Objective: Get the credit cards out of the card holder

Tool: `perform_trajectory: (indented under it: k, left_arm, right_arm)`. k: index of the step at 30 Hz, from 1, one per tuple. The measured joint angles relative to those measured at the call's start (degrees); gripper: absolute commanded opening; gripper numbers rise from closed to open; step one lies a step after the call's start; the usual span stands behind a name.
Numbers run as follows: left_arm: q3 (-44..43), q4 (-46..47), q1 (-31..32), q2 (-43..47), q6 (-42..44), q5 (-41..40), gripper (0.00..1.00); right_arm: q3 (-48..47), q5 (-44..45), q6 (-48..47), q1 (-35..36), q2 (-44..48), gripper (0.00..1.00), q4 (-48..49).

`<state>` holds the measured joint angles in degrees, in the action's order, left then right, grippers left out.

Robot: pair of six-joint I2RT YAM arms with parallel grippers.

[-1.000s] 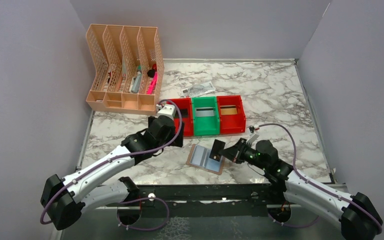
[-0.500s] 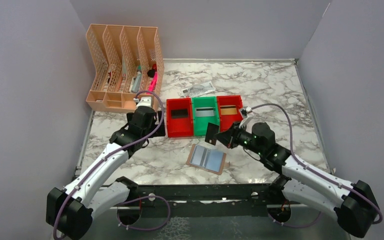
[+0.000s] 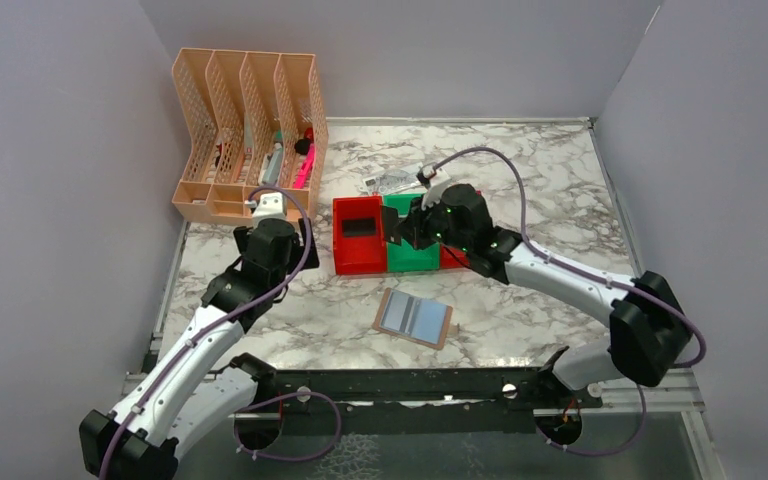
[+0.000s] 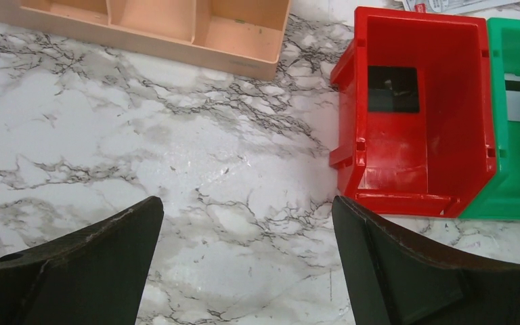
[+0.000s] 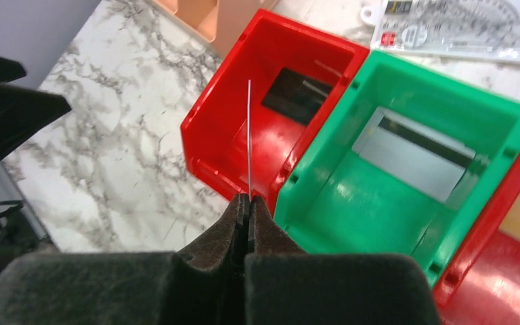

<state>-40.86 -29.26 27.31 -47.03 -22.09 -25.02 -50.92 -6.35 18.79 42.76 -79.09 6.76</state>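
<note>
While the right gripper (image 5: pixel 249 203) keeps its two fingers pressed together on one thin card (image 5: pixel 249 135), this card stands on its edge and points straight forward from the tips. It hangs over the red bin (image 5: pixel 210 152), close to the wall this bin shares with the green bin (image 5: pixel 352 196). A dark card (image 5: pixel 296 95) lies flat in the red bin, ahead of the tips. A grey card (image 5: pixel 416 152) lies in the green bin, ahead and to the right of them. The card holder (image 3: pixel 413 318) lies open and flat on the table (image 4: pixel 176 135), behind this gripper on the side of the arm bases, well apart from it. The left gripper (image 4: pixel 247 203) has its fingers wide apart and holds nothing. Bare marble is under it, and the red bin is ahead and to its right.
</note>
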Motion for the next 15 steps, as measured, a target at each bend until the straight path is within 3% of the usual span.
perform_trajectory:
  k: [9,15]
  left_arm:
    - [0.3,-0.1,-1.4,-4.0,0.0,0.2,0.99]
    - [0.3,-0.1,-9.2,-6.1,0.7,7.1,0.99]
  right_arm:
    - [-11.2,5.3,-10.2,3.5,-11.4,0.01,-1.0]
    - [-15.3,9.4,-18.8,7.2,-19.0,0.01,-0.4]
